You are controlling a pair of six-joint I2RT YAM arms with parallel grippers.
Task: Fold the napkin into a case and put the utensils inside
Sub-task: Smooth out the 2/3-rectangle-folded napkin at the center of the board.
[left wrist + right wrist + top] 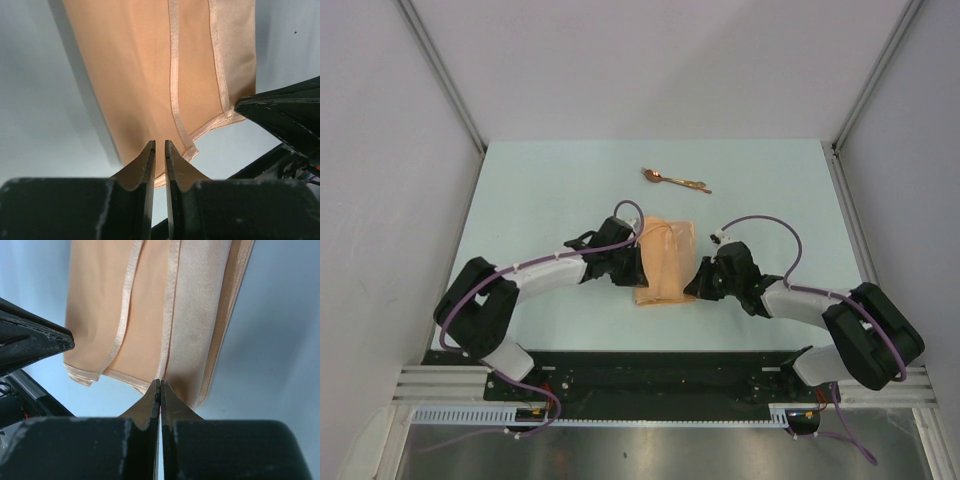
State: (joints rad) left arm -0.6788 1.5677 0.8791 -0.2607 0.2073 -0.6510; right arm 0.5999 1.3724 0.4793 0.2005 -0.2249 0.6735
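- Soft peach-orange cloth napkin (665,262): lies folded into a strip running near to far at mid-table, between the two grippers. Pale hemmed edges show on its upper layer.
- Thin, shiny copper-gold metal utensils (675,180): rest on the pale green table (540,190), beyond the napkin's far edge and apart from it.
- Left gripper (160,146): at the napkin's near left corner, its jaws standing at a narrow slit. Whether cloth is pinched cannot be told.
- Right gripper (160,384): at the napkin's near edge, its fingers pressed fully together with no cloth visibly caught.
- Handling (judgement): the cloth is probably light and limp, and apt to slide or unfold. Take it by a hemmed corner, through all layers. The utensils look stiff, thin and slick, so pinch across a handle.
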